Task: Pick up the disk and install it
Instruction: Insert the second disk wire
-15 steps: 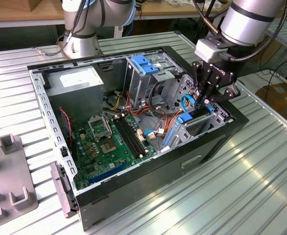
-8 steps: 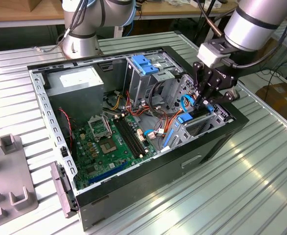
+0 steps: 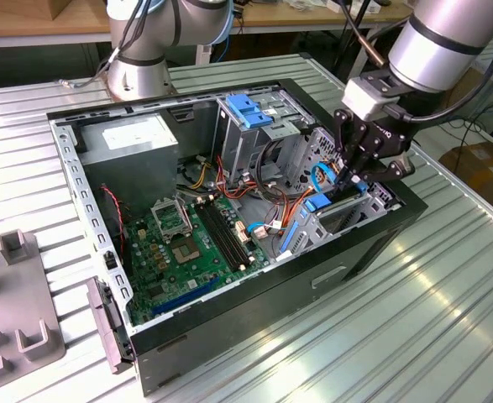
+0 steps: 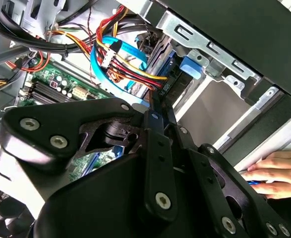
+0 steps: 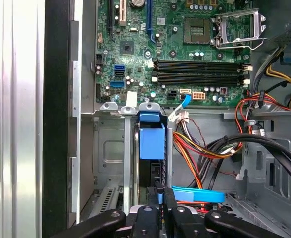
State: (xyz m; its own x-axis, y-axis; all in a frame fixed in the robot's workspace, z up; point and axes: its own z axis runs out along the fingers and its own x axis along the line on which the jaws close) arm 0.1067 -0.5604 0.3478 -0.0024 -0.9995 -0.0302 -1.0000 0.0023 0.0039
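One robot arm reaches its black gripper [image 3: 353, 178] down into one open computer case [image 3: 380, 243], at the case's end nearest the exterior view's right. The narrow-set fingers [image 5: 160, 198] pinch the top edge of the disk [image 5: 151, 140], whose blue carrier stands upright in a slot of the lower drive bay, just beside the case's front wall. In the exterior view the disk [image 3: 317, 204] shows as a blue patch directly under the gripper.

Inside the case lies one green motherboard [image 3: 179, 248] with one bare processor socket [image 5: 197, 29] and four long memory slots [image 5: 200, 72]. One grey power supply [image 3: 133, 147] fills the far corner of the case. One metal drive cage [image 3: 254, 134] near the case's middle carries one blue latch [image 3: 248, 111] on top. A bundle of red, yellow and orange wires [image 4: 120, 64] and one flat blue cable [image 4: 120, 49] hang just beside the disk's slot.

In the second wrist view, one person's hand [image 4: 276, 171] rests against the case's outer edge, close to the gripper linkage.

The case sits on one ribbed aluminium table [image 3: 414, 336]. One grey fixture block [image 3: 15, 311] lies on the table close beside the case, toward the exterior view's left. Behind the case stand a second robot base [image 3: 141, 67] and wooden benches [image 3: 28, 21].
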